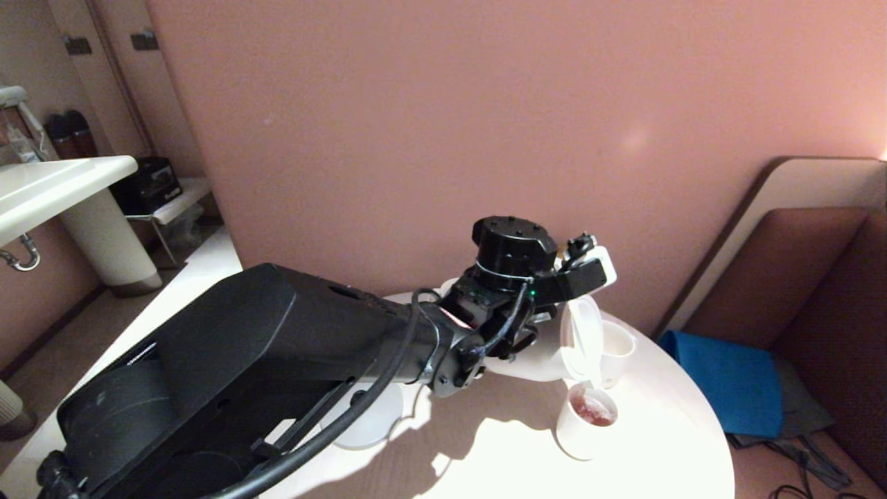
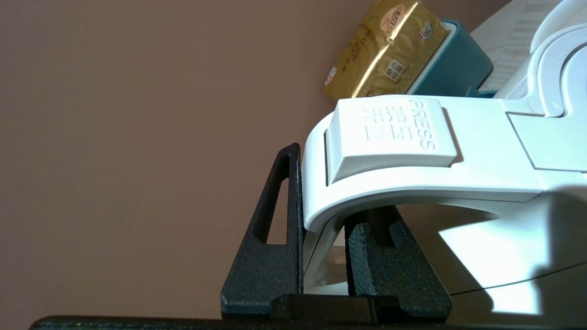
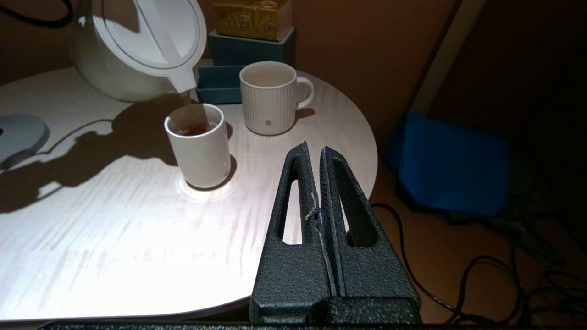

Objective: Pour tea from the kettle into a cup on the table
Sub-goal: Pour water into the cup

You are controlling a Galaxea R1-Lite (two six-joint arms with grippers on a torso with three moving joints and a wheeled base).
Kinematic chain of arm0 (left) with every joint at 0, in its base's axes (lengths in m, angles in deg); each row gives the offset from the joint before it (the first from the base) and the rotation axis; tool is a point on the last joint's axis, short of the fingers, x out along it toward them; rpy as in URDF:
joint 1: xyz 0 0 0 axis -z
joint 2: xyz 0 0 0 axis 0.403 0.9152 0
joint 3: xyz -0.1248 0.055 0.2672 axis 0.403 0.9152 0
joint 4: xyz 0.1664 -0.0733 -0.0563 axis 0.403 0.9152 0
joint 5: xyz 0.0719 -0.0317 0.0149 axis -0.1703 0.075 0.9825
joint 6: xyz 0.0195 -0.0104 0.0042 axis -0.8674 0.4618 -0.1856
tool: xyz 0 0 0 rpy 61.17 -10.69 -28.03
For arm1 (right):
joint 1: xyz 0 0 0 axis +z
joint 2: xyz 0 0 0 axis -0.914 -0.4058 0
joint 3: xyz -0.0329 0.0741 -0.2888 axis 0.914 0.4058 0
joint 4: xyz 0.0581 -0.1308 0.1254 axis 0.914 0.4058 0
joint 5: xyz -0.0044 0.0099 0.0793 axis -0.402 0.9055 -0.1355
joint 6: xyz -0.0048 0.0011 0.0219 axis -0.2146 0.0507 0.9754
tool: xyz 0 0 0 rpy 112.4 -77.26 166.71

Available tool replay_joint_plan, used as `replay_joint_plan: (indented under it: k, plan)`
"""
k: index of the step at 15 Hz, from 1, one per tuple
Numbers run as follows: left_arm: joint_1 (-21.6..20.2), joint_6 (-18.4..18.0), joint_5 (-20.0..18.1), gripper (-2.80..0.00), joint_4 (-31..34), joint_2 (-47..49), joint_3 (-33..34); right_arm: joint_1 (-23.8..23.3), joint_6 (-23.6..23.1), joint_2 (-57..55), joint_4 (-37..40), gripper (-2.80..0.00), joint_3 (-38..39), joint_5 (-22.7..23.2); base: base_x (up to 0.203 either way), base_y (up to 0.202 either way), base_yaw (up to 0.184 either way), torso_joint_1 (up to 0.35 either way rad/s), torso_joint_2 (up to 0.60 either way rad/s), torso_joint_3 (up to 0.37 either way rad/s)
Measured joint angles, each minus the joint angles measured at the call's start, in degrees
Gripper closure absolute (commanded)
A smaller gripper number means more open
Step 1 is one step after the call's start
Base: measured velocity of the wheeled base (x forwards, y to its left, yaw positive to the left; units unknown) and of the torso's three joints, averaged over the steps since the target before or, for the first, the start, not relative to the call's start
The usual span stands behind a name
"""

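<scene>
The white kettle (image 1: 581, 333) hangs tilted over the round white table (image 1: 485, 450), spout down. My left gripper (image 1: 596, 267) is shut on its loop handle (image 2: 412, 156), one black finger on each side, just behind the PRESS button. A thin stream of reddish-brown tea (image 3: 185, 98) runs from the spout into the small white cup (image 3: 199, 151), which stands upright near the table's right side (image 1: 582, 433). Tea (image 1: 592, 410) fills the cup partway. My right gripper (image 3: 314, 147) is shut and empty, parked off the table's near edge.
A white ribbed mug with a handle (image 3: 270, 98) stands just behind the cup. A teal box holding a gold packet (image 3: 250, 41) sits at the table's back. The grey kettle base (image 3: 18, 135) lies on the left. A blue cushion (image 1: 731, 378) and cables (image 3: 458, 284) lie to the right.
</scene>
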State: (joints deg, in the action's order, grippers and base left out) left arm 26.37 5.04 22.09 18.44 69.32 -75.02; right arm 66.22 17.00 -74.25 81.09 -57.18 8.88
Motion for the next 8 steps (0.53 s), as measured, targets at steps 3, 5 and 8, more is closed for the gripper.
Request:
replay_joint_plan:
  k: [3, 5, 8]
  plan:
    - [0.0, -0.9, -0.01, 0.0, -0.13, 0.0, 1.06, 0.0, 0.01, 0.0, -0.02, 0.0, 0.0, 0.02, 0.0, 0.0, 0.0, 0.0, 0.0, 0.0]
    - [0.0, -1.1, -0.01, 0.0, -0.2, 0.02, 1.33, 0.0, 0.01, 0.0, -0.02, 0.0, 0.0, 0.0, 0.0, 0.0, 0.0, 0.0, 0.0, 0.0]
    - [0.05, -1.29, -0.01, 0.0, -0.22, 0.02, 1.5, 0.0, 0.01, 0.0, 0.0, 0.0, 0.0, 0.0, 0.0, 0.0, 0.0, 0.0, 0.0, 0.0]
